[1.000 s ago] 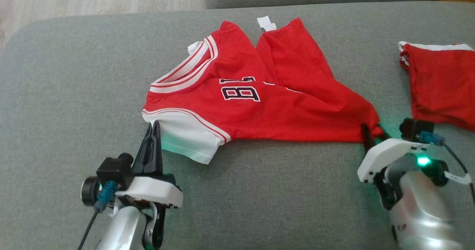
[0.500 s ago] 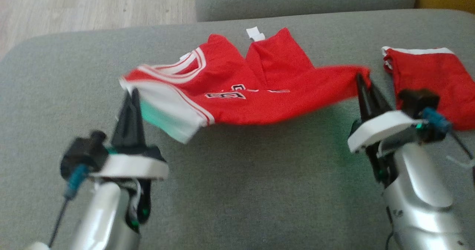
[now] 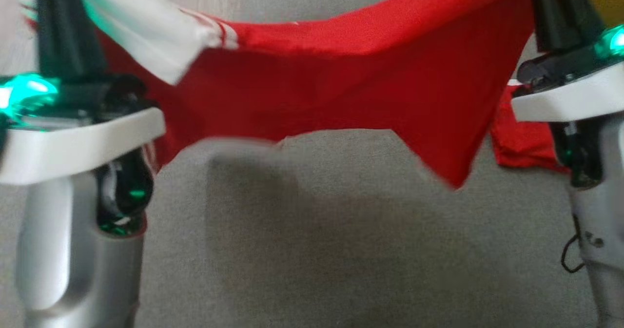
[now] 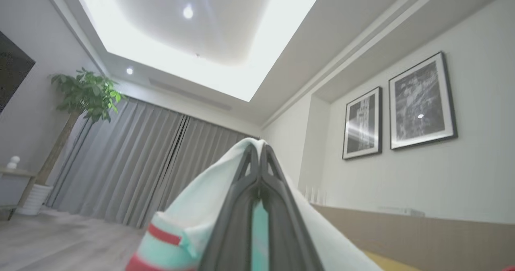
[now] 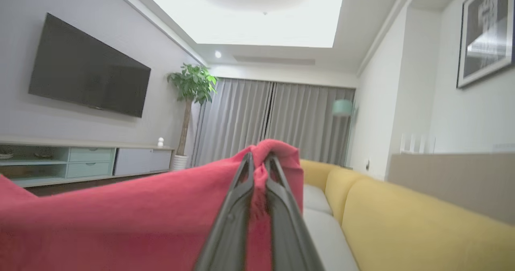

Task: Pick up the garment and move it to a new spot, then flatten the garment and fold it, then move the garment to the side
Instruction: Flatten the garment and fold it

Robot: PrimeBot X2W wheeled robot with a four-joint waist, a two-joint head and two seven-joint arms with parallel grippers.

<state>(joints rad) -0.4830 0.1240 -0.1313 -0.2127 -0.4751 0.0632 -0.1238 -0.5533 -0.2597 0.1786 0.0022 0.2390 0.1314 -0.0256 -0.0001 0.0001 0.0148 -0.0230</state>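
Observation:
The garment (image 3: 341, 84), a red jersey with a white sleeve (image 3: 141, 30), hangs stretched in the air between my two grippers, above the grey cushion (image 3: 317, 250). My left gripper (image 3: 63, 6) stands at the upper left of the head view, shut on the white sleeve. In the left wrist view its fingers (image 4: 245, 198) pinch pale cloth (image 4: 189, 226). My right gripper (image 3: 555, 1) at the upper right is shut on the red hem. The right wrist view shows its fingers (image 5: 235, 214) closed on red fabric (image 5: 120, 222). The jersey's lower edge sags with a point hanging down at the right.
A second red piece of clothing (image 3: 519, 145) lies on the cushion at the right, partly behind my right arm. A yellow sofa (image 5: 402, 222) stands beyond in the right wrist view. Wood floor (image 4: 60, 238) lies to the left of the cushion.
Both grippers have risen and lifted the jersey off the cushion, so it now hangs between them. The right gripper closed on the hem. The head camera has shifted.

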